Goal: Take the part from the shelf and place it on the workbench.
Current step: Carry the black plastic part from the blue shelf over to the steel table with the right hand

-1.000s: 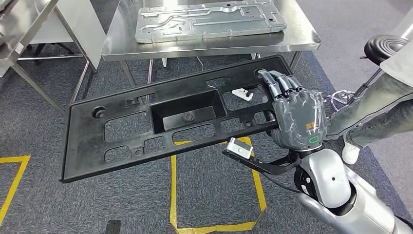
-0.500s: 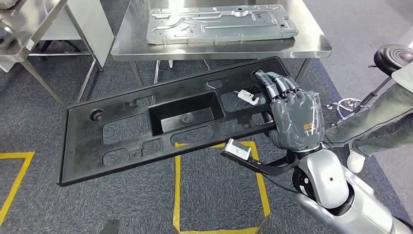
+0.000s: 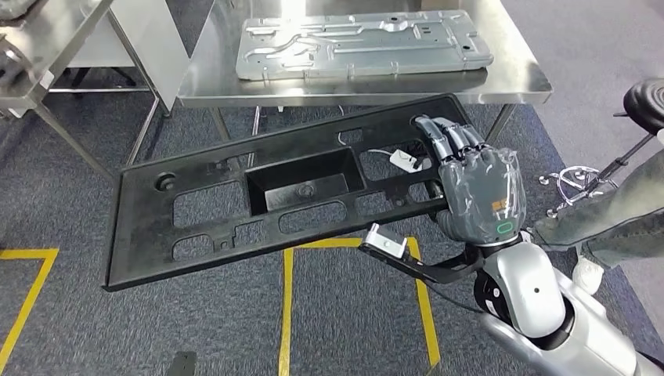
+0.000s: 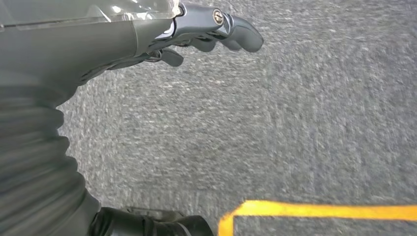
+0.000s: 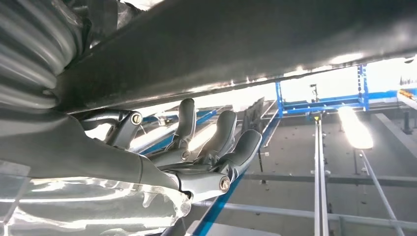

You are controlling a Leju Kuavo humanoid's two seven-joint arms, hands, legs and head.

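Observation:
A long black plastic panel (image 3: 141, 235) with several cut-outs and a deep middle pocket hangs tilted over the carpet, just in front of the steel workbench (image 3: 219, 78). My right hand (image 3: 478, 192) grips its right end, fingers laid over the top edge. In the right wrist view the panel's dark underside (image 5: 246, 44) runs over the right hand (image 5: 206, 152). My left hand (image 4: 196, 29) hangs above the grey carpet, fingers loosely bent and holding nothing.
A silver stamped metal plate (image 3: 360, 43) lies on the workbench's near half. A second steel table (image 3: 47, 39) stands at the left. A person's leg (image 3: 618, 219) and a black stool (image 3: 646, 94) are at the right. Yellow floor tape (image 3: 286, 313) marks the carpet.
The whole view has shifted: the workbench now sits further right and nearer. The panel stays in my right hand, held about where it was.

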